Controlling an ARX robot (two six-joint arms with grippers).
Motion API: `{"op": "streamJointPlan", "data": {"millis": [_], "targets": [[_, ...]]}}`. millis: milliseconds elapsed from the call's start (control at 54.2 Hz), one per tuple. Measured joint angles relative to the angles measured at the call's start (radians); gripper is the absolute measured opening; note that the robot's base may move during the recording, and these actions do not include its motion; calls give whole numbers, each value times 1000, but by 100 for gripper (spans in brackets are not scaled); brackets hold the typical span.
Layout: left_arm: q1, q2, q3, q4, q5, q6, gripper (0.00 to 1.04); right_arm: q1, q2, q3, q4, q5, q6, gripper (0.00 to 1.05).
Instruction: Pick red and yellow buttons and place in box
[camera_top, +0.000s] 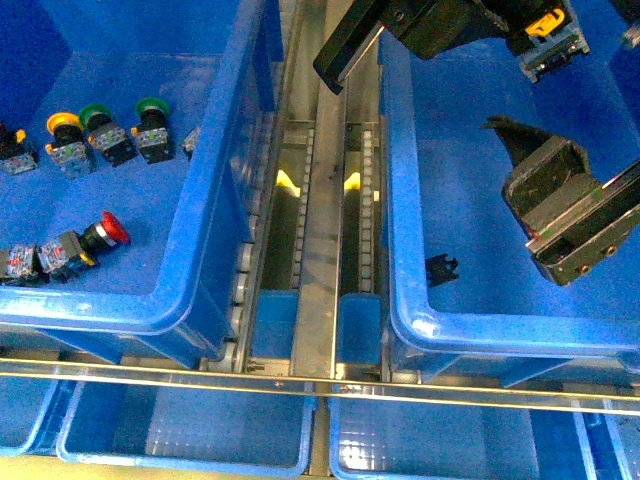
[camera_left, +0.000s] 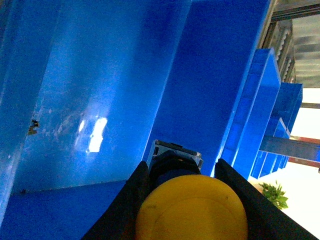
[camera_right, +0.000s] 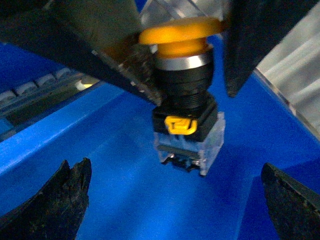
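We see the left gripper (camera_left: 182, 172) clamped on the cap of a yellow button (camera_right: 185, 100), holding it above the floor of the box (camera_top: 470, 330). The right gripper (camera_right: 175, 169) hangs nearby inside the box, fingers wide apart. A red button (camera_top: 105, 232) lies in the neighbouring bin (camera_top: 190, 290).

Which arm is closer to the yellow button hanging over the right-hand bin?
Left. The left gripper is shut on the button. The right gripper is open and apart from it, facing it.
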Motion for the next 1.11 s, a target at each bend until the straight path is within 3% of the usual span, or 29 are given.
{"op": "streamJointPlan", "data": {"millis": [350,1051,1107], "targets": [[-8,2,0,-1,-16,-3,33,19,124,23,166,33,-27,98],[-15,2,-1,-1,-27,-29,33,-30,271,80,306,72,-37,98],[-15,2,-2,0,-32,-32,33,-32,275,84,311,73,-37,92]]}}
